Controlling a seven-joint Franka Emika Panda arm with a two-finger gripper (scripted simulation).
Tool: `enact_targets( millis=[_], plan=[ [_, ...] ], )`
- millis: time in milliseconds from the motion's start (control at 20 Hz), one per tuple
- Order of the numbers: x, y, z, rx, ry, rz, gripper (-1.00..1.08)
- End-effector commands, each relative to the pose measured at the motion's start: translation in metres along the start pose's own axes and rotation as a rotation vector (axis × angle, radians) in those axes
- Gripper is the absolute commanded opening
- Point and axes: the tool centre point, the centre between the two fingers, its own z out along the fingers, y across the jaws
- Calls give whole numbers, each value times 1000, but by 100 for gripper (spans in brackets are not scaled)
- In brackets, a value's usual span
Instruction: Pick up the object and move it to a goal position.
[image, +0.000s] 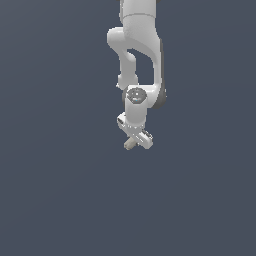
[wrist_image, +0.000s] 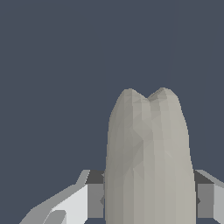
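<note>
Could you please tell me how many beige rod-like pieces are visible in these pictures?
1: the beige piece sits between the fingers of the gripper, and fills the wrist view. None other shows.

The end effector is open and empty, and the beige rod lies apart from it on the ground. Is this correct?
No. The end effector is not empty: it is shut on the beige rod. The wrist view shows the rod filling the gap between the fingers, and in the exterior view it sticks out from the end effector.
</note>
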Motion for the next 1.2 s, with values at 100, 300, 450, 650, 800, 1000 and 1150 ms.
enact_targets(
  millis=[100,300,450,650,800,1000,1150],
  plan=[
    [-8,-11,-18,1,1,-1,-100],
    [-19,-27,-43,0,1,0,-100],
    [-30,-42,-68,0,2,0,-100],
    [-46,-66,-105,-1,2,1,-100],
    [-59,-85,-135,-1,3,1,-100],
    [-75,-110,-174,-1,3,1,-100],
    [-87,-129,-203,-1,3,1,-100]
  ],
)
